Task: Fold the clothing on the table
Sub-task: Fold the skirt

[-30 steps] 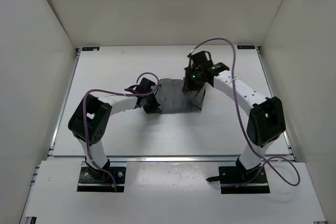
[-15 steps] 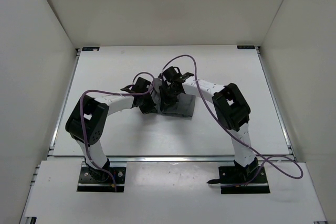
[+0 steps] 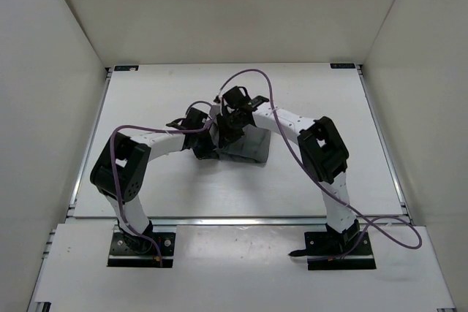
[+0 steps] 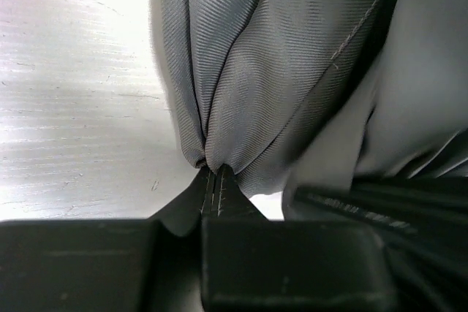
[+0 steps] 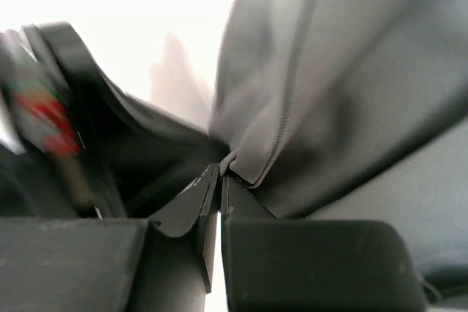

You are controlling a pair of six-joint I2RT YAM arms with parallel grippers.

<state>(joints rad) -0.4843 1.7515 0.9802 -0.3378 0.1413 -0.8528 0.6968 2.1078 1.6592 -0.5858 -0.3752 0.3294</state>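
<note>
Clothing (image 3: 252, 150), a grey pleated skirt-like garment, lies bunched centrally on the tabletop (image 3: 161, 188): soft, light, likely slippery, best taken at hems. Left end effector (image 4: 212, 174) pinches a gathered fold; right end effector (image 5: 221, 173) pinches a seamed edge.

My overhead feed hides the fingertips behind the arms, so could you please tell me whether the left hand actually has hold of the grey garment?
Observer: Yes. The left wrist view shows the left hand shut on a gathered bunch of the plain mid-grey pleated fabric garment.
Operator: Thank you. And the right hand?
Observer: The right hand is shut too, pinching the garment right beside a stitched seam.
Operator: How does the cloth sit at the left grip?
Observer: Its folds fan out from the fingertips, and the matte white tabletop shows bare on one side of the bunch.
</note>
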